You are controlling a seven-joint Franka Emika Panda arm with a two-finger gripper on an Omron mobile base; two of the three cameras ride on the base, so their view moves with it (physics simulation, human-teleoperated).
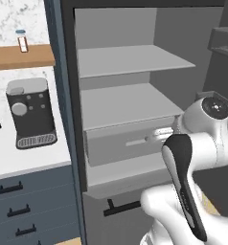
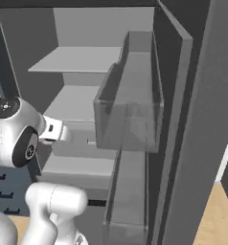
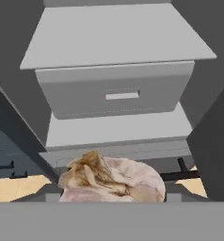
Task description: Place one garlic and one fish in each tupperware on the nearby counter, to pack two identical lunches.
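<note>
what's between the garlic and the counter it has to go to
The garlic sits at the gripper in front of the fridge drawer. The fridge's dark side wall stands between it and the counter, where a coffee machine stands.

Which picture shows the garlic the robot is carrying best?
The hand view: the pinkish garlic sits big and close at the bottom, with its brown papery top. In the left and right base views the arm is in the way, so I cannot make it out.
</note>
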